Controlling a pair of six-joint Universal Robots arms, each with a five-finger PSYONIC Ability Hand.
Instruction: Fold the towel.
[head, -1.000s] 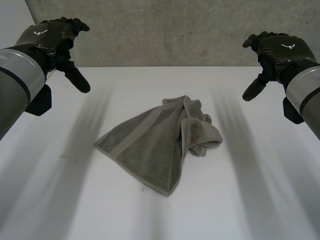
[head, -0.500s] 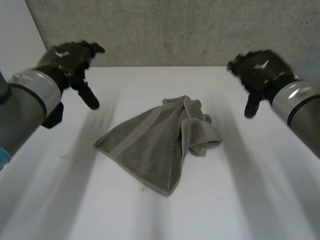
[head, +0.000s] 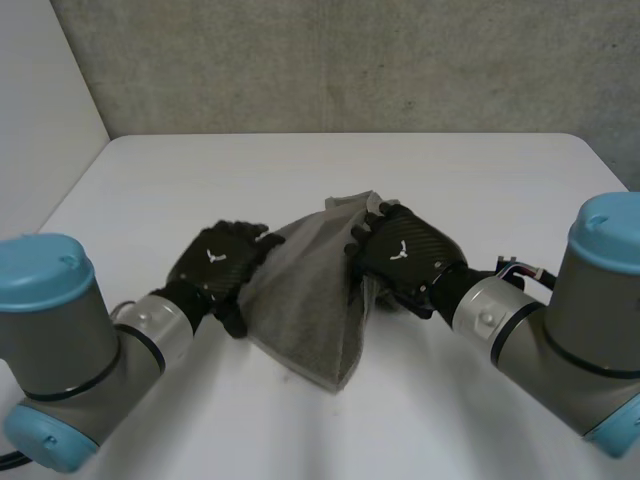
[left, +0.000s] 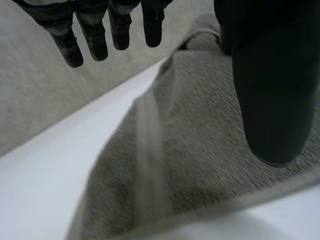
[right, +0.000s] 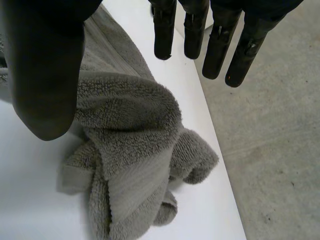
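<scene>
My left hand (head: 222, 265) is low over the left edge of the crumpled grey towel (head: 310, 320), which lies mid-way across the white table (head: 480, 180). My right hand (head: 405, 255) is over its bunched right side. Both hands have straight fingers and spread thumbs, gripping nothing. A small white emblem (head: 212, 255) marks each hand's back.

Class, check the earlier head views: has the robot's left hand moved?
Yes. The left hand has dropped from above the table's left side inward to the towel's left edge.
</scene>
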